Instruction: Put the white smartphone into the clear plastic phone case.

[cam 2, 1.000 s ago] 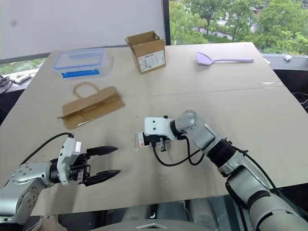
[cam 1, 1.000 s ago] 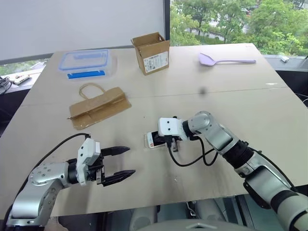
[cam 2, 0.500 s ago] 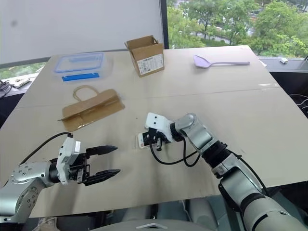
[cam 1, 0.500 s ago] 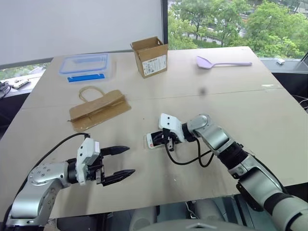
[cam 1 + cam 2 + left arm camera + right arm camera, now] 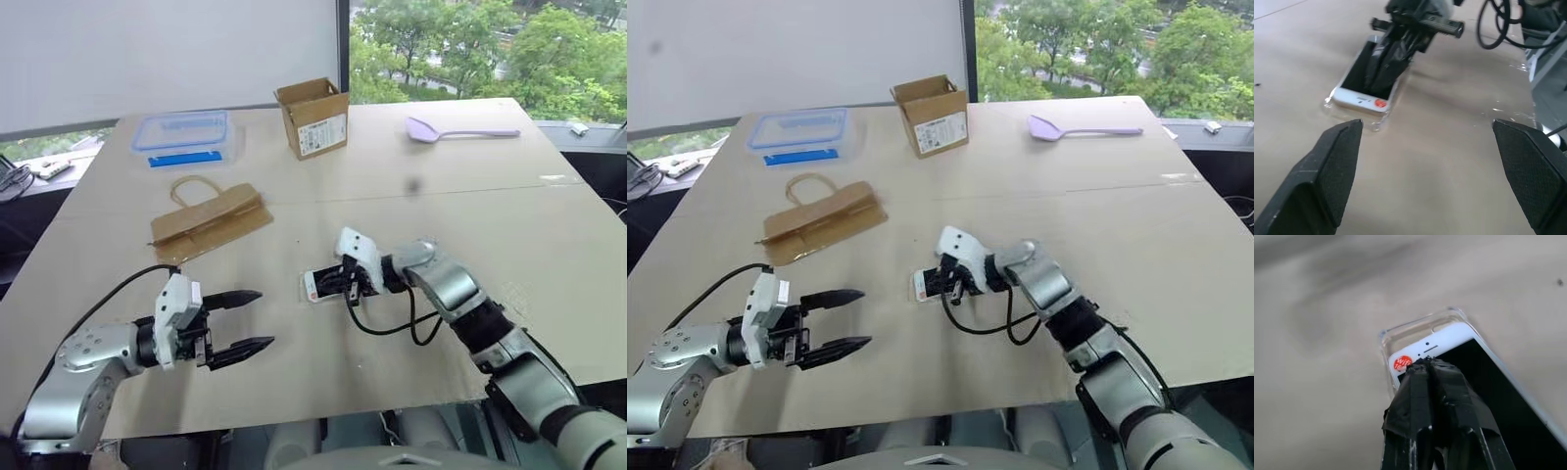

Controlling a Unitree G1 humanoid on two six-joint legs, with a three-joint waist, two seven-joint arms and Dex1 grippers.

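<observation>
The white smartphone [image 5: 1452, 340] lies screen up on the table, a red sticker on its white end. The clear plastic phone case [image 5: 1413, 329] lies under it, and its glinting rim wraps that end [image 5: 1377, 123]. I cannot tell whether the phone sits fully down in the case. My right gripper [image 5: 1427, 363] is shut, and its black fingertips rest on the screen near the sticker, as the head view [image 5: 346, 285] also shows. My left gripper [image 5: 265, 318] hovers open over the table to the left of the phone, holding nothing.
At the back stand a blue-lidded clear container [image 5: 184, 132], an open cardboard box [image 5: 313, 117] and a purple spatula [image 5: 460, 129]. A flat brown paper bag [image 5: 208, 217] lies left of centre. A black cable [image 5: 387, 323] loops on the table by my right wrist.
My right wrist has rolled, tilting its white housing, while the shut fingertips stay on the phone. The left gripper has kept still. The head view has shifted slightly.
</observation>
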